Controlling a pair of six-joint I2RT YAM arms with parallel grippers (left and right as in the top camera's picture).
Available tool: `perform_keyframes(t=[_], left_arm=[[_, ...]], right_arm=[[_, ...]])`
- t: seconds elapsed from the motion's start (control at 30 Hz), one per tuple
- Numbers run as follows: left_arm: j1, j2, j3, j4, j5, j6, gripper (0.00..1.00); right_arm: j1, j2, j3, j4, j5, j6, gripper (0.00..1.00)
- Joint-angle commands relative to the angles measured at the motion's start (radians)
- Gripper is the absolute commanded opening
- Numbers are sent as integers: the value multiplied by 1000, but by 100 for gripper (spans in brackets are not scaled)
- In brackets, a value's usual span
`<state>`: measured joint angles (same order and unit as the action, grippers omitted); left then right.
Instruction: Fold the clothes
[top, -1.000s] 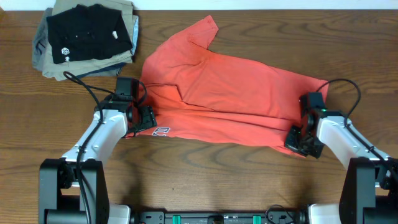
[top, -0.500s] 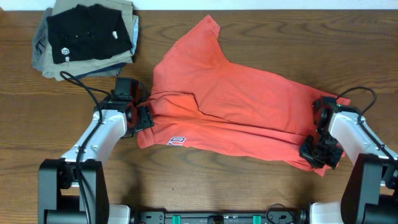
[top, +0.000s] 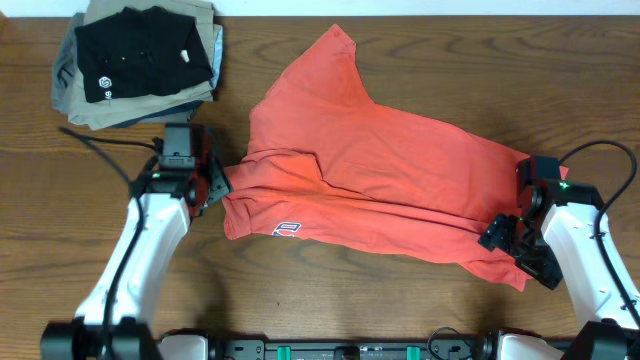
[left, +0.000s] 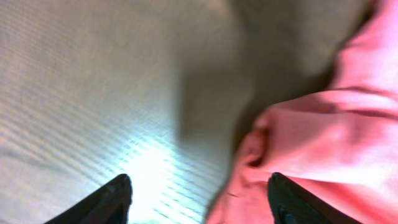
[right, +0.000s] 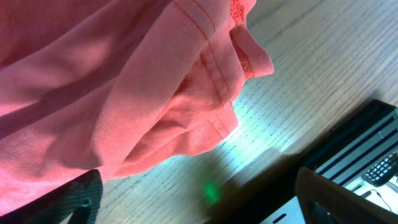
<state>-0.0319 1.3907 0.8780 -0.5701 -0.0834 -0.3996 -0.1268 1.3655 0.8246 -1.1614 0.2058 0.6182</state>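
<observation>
Coral-red T-shirt (top: 380, 170) spread across middle of desk (top: 400, 300), 1 sleeve pointed toward far edge, white lettering seen on its near-left part. Left gripper (left: 199, 199) placed at shirt's left edge, jaws apart, nothing clamped. Right gripper (right: 205, 199) positioned at shirt's near-right corner, jaws wide apart, hem lying loose. Folded garment stack (top: 140, 55), black shirt on top, seen at far-left corner.

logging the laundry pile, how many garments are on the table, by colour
coral-red T-shirt: 1
black folded shirt: 1
khaki folded garment: 1
grey folded garment: 1
total: 4 that can be told apart
</observation>
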Motion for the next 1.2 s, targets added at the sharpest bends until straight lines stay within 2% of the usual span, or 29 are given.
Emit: perform_keyframes(t=[0.0, 0.17, 0.3, 0.37, 0.43, 0.47, 0.53, 0.63, 0.77, 0.87, 1.1, 1.17], left_arm=[[0, -45, 27, -6, 109, -5, 68], [-2, -9, 18, -10, 242, 5, 68], [-28, 80, 14, -13, 344, 63, 69], [-48, 135, 14, -12, 373, 62, 69], [-70, 180, 14, -6, 383, 63, 69], [-82, 200, 14, -2, 383, 63, 69], [-105, 229, 14, 11, 383, 65, 69], [-142, 257, 14, 38, 387, 66, 68], [-183, 263, 14, 73, 386, 66, 69], [-189, 263, 14, 111, 377, 65, 69], [-187, 263, 14, 127, 193, 43, 69], [-187, 263, 14, 127, 174, 43, 69]], right_arm=[[-7, -10, 15, 9, -2, 5, 99], [-11, -10, 15, 54, 59, 14, 99], [-48, -10, 15, 131, 38, 9, 99], [-64, -6, 15, 174, -5, -34, 90], [-69, 2, 14, 205, -49, -79, 74], [-69, 8, 14, 214, -62, -93, 67], [-69, 23, 13, 217, -64, -100, 63], [-69, 48, 11, 217, -65, -111, 64], [-68, 95, 8, 219, -74, -112, 74], [-69, 142, 8, 224, -91, -111, 74], [-68, 209, 7, 258, -90, -111, 54], [-68, 217, 7, 265, -90, -111, 44]])
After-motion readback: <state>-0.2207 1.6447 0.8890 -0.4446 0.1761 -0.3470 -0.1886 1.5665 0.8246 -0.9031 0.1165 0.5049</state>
